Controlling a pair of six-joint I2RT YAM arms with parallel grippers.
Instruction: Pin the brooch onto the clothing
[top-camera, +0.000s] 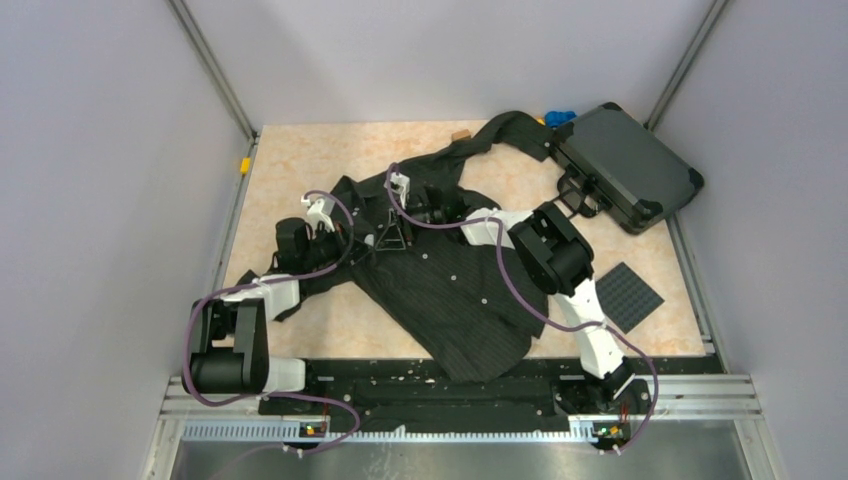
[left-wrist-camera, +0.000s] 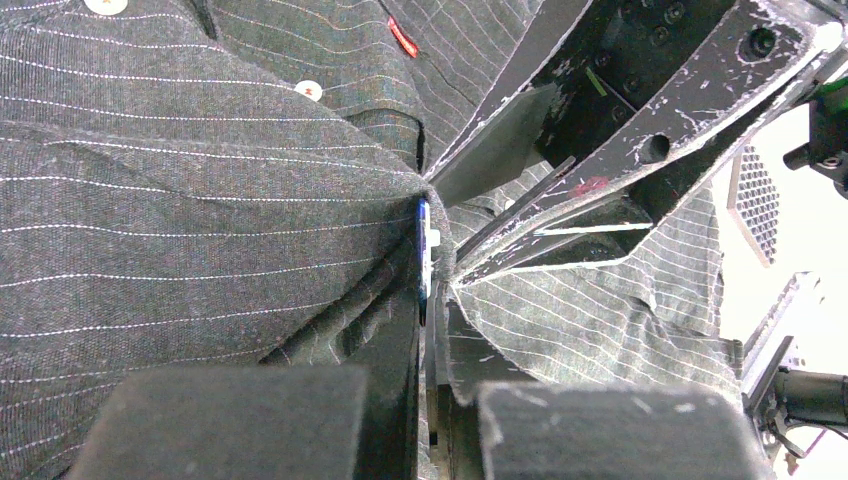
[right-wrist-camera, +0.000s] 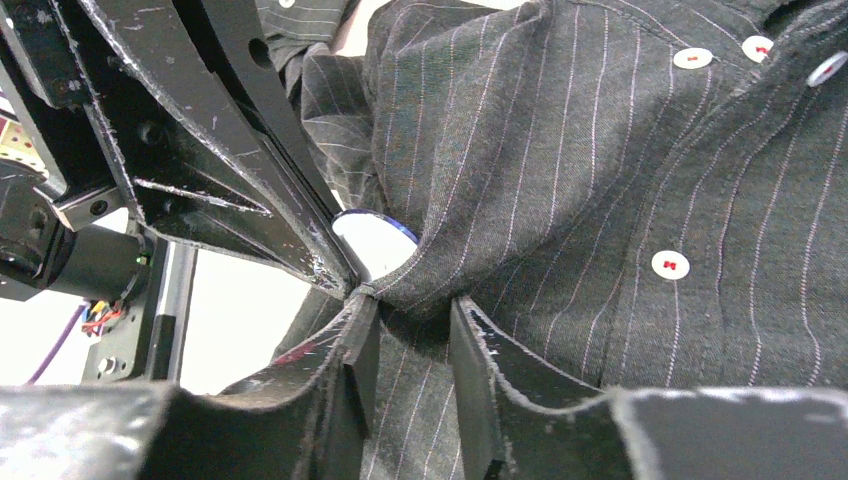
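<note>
The black pinstriped shirt (top-camera: 460, 300) lies spread across the table middle. Both grippers meet over its chest. My left gripper (top-camera: 378, 240) is shut on the small blue-and-white brooch (left-wrist-camera: 424, 245), seen edge-on between its tips (left-wrist-camera: 430, 300) and pressed against a bunched fold of the shirt (left-wrist-camera: 180, 220). My right gripper (top-camera: 402, 232) is part open, with a fold of the shirt (right-wrist-camera: 600, 180) between its fingers (right-wrist-camera: 413, 310). The brooch (right-wrist-camera: 372, 242) shows just above its left fingertip, touching the cloth. The brooch shows as a small white spot in the top view. White buttons (right-wrist-camera: 670, 264) and the red tag (left-wrist-camera: 403, 38) lie nearby.
A dark hard case (top-camera: 625, 165) sits at the back right, on the shirt's sleeve end. A bright-blue toy piece (top-camera: 560, 117) lies behind it. A dark gridded plate (top-camera: 628, 296) lies at the right. A small tan block (top-camera: 461, 133) is at the back.
</note>
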